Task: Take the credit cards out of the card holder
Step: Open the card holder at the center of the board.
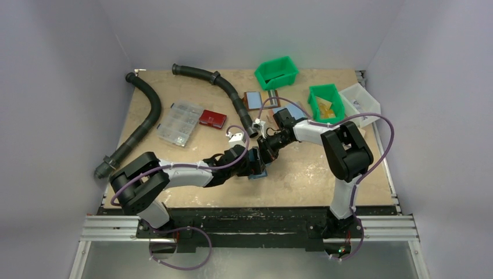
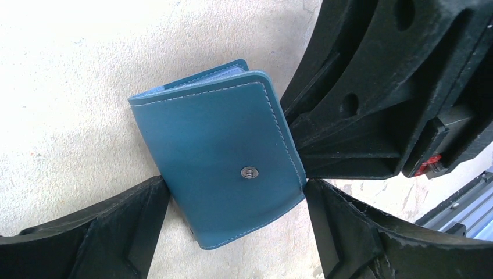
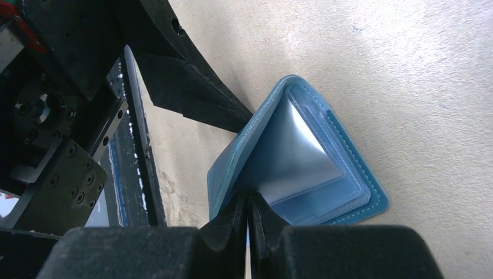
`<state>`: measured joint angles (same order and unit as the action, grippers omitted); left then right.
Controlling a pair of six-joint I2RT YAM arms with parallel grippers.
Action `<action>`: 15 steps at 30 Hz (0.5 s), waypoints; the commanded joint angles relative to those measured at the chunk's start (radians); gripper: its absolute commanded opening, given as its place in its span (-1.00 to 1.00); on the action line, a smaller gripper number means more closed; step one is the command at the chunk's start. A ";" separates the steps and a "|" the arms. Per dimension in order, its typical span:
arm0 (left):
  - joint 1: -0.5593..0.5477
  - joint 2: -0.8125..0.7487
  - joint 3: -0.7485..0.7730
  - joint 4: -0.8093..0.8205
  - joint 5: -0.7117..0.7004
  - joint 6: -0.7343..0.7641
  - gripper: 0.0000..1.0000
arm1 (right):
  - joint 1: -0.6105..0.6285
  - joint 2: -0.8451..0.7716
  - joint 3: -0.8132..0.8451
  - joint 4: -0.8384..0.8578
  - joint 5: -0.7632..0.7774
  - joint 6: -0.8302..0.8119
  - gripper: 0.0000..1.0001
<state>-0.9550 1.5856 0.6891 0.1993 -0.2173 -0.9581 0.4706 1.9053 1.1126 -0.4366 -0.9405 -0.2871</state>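
The teal-blue card holder (image 1: 256, 170) lies mid-table between both grippers. In the left wrist view its snap-studded cover (image 2: 221, 157) is raised. My left gripper (image 2: 232, 189) stands open, one fingertip at each side edge of the holder. In the right wrist view the card holder (image 3: 349, 192) gapes open and shows light-blue inner pockets. A pale glossy sheet (image 3: 302, 151) sits in them; I cannot tell if it is a credit card. My right gripper (image 3: 249, 200) is shut, its tips wedged into the fold under the lifted cover.
Two green bins (image 1: 276, 71) (image 1: 324, 102) and a white bin (image 1: 360, 100) stand at the back right. Blue-lined holders (image 1: 253, 100) lie near them. A clear organiser box (image 1: 180, 122), a red box (image 1: 212, 118) and black hoses (image 1: 145, 116) occupy the left.
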 commanded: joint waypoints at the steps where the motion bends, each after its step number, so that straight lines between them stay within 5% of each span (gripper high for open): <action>1: 0.002 -0.009 0.014 -0.024 0.006 0.007 0.90 | 0.016 0.012 0.031 -0.032 -0.104 0.019 -0.77; 15: 0.002 -0.080 -0.047 0.089 0.077 0.062 0.95 | 0.015 0.026 0.037 -0.046 -0.173 0.006 -0.75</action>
<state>-0.9550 1.5398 0.6449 0.2241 -0.1673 -0.9260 0.4751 1.9259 1.1175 -0.4648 -1.0286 -0.2832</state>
